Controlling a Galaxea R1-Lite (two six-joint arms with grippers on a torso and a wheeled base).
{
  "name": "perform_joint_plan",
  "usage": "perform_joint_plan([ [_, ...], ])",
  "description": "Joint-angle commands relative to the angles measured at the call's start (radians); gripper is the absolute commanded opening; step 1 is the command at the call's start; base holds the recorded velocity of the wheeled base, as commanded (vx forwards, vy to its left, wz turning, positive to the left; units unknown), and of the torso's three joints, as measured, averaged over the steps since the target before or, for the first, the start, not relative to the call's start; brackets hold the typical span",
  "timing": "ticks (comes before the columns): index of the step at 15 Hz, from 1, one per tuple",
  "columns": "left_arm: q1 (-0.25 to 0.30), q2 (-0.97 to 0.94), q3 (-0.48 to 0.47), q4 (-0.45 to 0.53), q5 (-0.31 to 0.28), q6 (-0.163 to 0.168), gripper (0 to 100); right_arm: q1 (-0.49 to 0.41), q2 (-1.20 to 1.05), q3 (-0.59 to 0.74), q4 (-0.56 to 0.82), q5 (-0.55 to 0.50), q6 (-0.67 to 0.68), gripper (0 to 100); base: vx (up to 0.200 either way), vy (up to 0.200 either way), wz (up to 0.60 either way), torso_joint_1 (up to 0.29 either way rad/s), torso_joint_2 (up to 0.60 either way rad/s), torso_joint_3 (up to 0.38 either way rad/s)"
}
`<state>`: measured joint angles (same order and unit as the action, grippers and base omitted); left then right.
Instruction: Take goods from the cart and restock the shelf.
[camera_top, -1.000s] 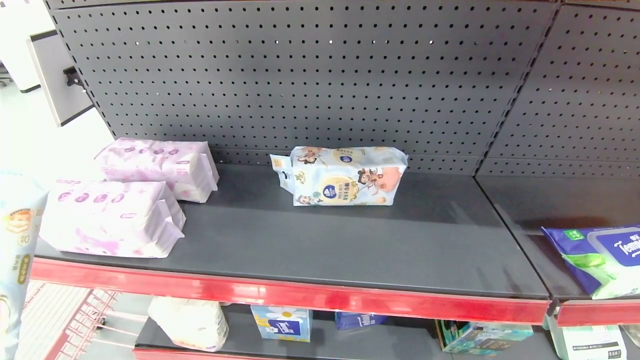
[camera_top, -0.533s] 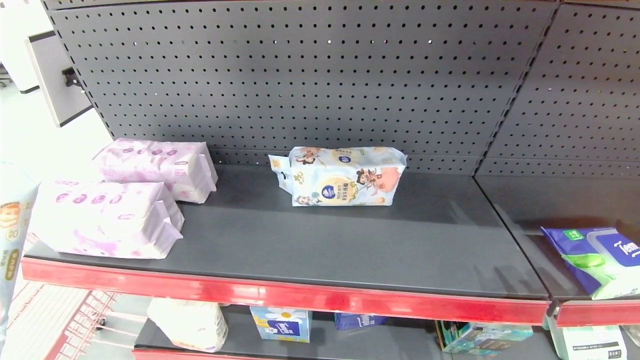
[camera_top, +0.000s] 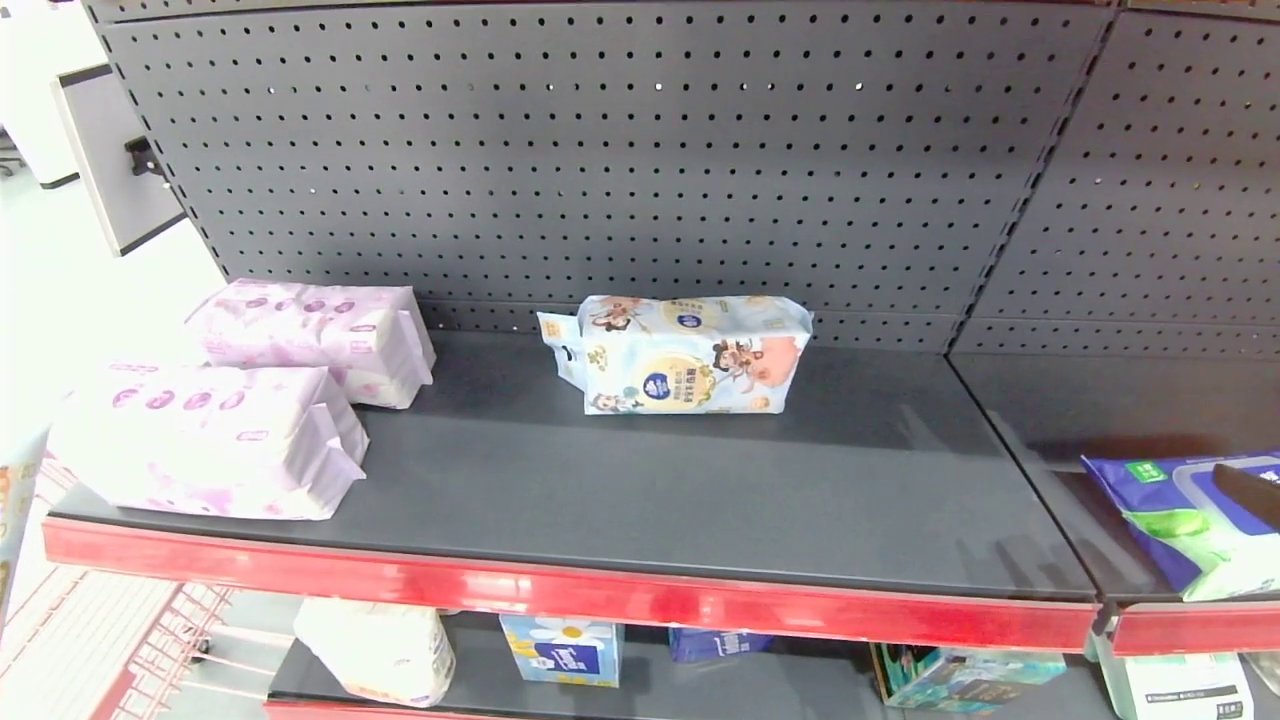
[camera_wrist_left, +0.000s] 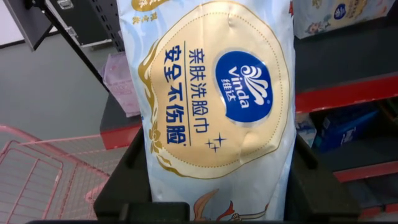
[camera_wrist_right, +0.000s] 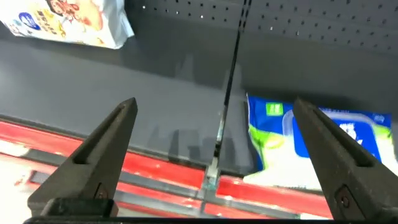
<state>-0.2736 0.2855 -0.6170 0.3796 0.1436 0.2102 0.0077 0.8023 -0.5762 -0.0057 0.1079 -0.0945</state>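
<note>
My left gripper (camera_wrist_left: 217, 186) is shut on a pale blue tissue pack (camera_wrist_left: 217, 93) with a gold oval label, held upright beside the left end of the shelf (camera_wrist_left: 348, 93). A sliver of that pack (camera_top: 12, 500) appears at the left edge of the head view. On the dark shelf (camera_top: 650, 500) a matching cartoon-printed pack (camera_top: 690, 352) stands at the back middle. My right gripper (camera_wrist_right: 214, 155) is open, empty, and hovers over the shelf's red front edge (camera_wrist_right: 155, 177). One of its fingertips (camera_top: 1250, 492) lies over a blue and green wipes pack (camera_top: 1180, 520).
Two purple tissue packs (camera_top: 210, 440) (camera_top: 320, 335) lie at the shelf's left end. The red wire cart (camera_top: 130, 640) stands at the lower left. Boxes and packs (camera_top: 560, 645) fill the lower shelf. A pegboard back wall (camera_top: 600, 150) rises behind.
The held pack has slid left, nearly out of the head view. A right fingertip has come into view over the wipes pack. The camera has shifted slightly.
</note>
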Motion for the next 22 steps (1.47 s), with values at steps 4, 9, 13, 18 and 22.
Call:
perform_joint_plan([
  [4, -0.002, -0.009, -0.007, -0.001, -0.007, 0.0, 0, 0.006, 0.011, 0.024, 0.0, 0.003, -0.022, 100, 0.05, 0.0, 0.0, -0.005, 0.0, 0.002],
  [9, -0.018, -0.019, -0.007, 0.002, -0.056, 0.0, 0, 0.011, 0.132, -0.04, -0.003, 0.018, -0.057, 100, 0.0, 0.0, 0.0, 0.0, 0.0, 0.0],
  [13, -0.045, 0.018, -0.018, 0.015, -0.118, -0.002, 0, 0.074, 0.394, -0.116, -0.103, 0.217, -0.186, 100, 0.0, 0.0, 0.0, 0.0, 0.0, 0.0],
  [18, -0.047, 0.089, -0.041, 0.009, -0.137, -0.005, 0, 0.094, 0.77, -0.31, -0.293, 0.406, -0.295, 100, 0.0, 0.0, 0.0, 0.0, 0.0, 0.0],
  [22, -0.047, 0.099, -0.055, 0.01, -0.137, -0.005, 0, 0.143, 0.836, -0.383, -0.292, 0.524, -0.294, 100, 0.0, 0.0, 0.0, 0.0, 0.0, 0.0],
])
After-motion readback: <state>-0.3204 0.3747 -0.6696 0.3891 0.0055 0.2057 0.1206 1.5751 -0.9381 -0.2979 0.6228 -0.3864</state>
